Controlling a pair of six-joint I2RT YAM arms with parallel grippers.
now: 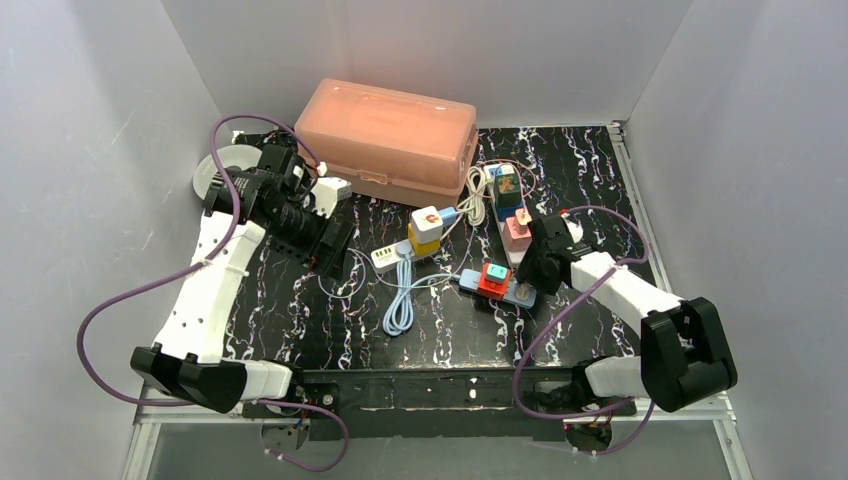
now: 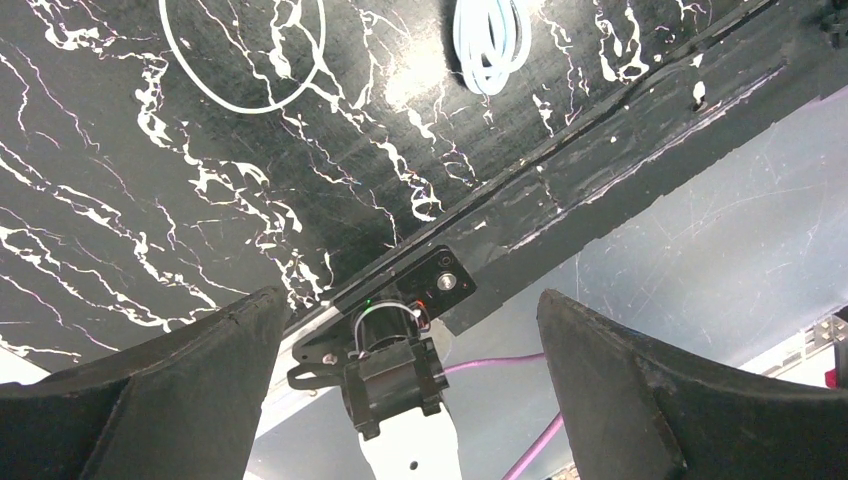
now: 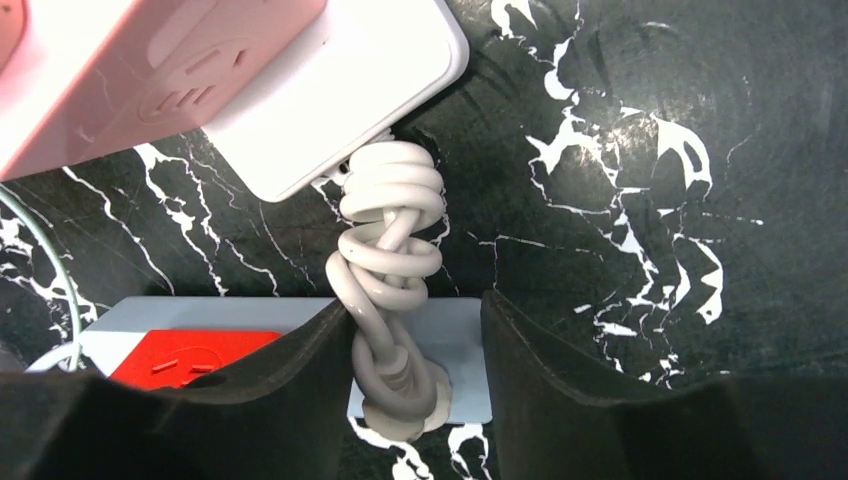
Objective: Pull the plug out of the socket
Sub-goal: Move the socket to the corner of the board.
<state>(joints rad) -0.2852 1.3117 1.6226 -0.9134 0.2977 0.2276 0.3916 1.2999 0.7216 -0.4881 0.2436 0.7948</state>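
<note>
Plug, lower middle, sits inside my right end effector, which is half open, straddling it for the pull, not clamped. Left end effector gapes wide, empty.

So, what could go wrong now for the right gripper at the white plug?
The right gripper straddles the coiled white cord at the white plug; it may pinch the cord, not the plug.
Nothing holds the blue strip down, so it may lift along with the plug.
</note>
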